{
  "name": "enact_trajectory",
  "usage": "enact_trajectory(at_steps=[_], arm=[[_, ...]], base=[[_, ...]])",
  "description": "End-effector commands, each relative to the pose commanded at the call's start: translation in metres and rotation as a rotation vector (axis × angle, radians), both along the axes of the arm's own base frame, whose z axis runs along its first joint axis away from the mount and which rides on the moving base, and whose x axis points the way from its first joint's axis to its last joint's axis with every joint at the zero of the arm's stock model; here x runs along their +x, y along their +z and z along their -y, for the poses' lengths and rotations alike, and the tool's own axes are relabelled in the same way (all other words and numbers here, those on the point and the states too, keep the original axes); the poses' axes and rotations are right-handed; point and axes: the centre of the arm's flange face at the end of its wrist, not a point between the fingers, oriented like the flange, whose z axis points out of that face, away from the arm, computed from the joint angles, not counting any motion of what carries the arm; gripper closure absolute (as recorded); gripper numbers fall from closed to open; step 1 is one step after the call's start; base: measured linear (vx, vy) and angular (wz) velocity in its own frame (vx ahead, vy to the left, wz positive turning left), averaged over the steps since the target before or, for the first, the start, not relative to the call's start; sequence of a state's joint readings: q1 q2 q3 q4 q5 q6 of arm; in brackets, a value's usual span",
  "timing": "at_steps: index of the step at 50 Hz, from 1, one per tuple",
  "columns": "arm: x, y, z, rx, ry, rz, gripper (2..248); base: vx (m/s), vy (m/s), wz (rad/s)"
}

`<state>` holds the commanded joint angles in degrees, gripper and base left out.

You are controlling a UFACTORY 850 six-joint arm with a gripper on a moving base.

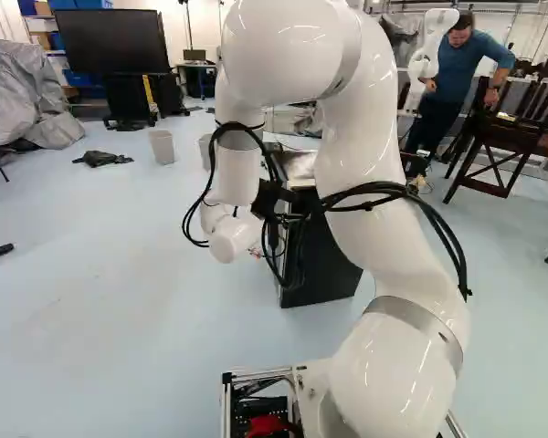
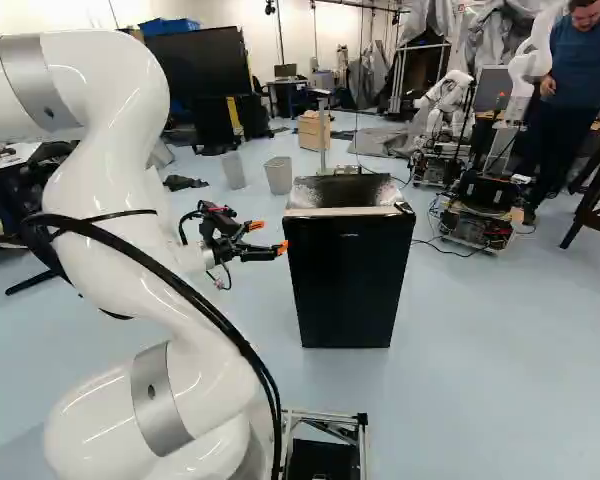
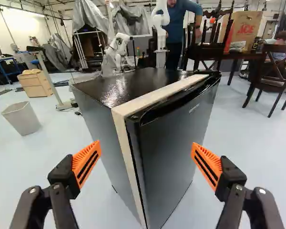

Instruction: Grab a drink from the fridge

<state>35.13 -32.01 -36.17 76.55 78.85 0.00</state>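
While I look through the right base view, my white arm (image 2: 110,190) rises at the left, and my gripper (image 2: 268,237) reaches out from it with its jaws spread. Its orange pads (image 2: 253,226) point toward the black fridge (image 2: 345,270), which stands upright on the pale blue floor (image 2: 470,330), near my jaws. Beyond the fridge I see two grey bins (image 2: 279,176), a wooden drawer unit (image 2: 314,137) and another robot (image 2: 448,92).

In the wrist view my jaws are wide apart, one orange pad to each side. The fridge is ahead of me, turned so that a front corner faces the gap between the pads. Its black top (image 3: 119,88) is shiny, a pale strip (image 3: 121,114) runs along its front edge, and the dark door (image 3: 178,129) lies along that strip. Past the fridge, a table (image 3: 229,56) carries a brown cardboard box (image 3: 245,29), and a wooden chair (image 3: 271,82) stands beside it.

From the left base view, my arm stands right of the middle with black cables (image 1: 374,188) looped around it. The fridge is partly hidden behind my arm, and I cannot tell from here how my jaws stand. At the far left are a dark screen (image 1: 100,41) and grey sheeting (image 1: 23,91).
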Motion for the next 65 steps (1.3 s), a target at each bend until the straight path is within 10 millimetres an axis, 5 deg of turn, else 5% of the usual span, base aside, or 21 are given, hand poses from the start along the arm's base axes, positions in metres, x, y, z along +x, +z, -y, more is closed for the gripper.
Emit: enact_trajectory(at_steps=[65], arm=[[0.030,-0.001,0.021,0.014,-0.081,0.021,3]], base=[[0.000,0.000,0.000]])
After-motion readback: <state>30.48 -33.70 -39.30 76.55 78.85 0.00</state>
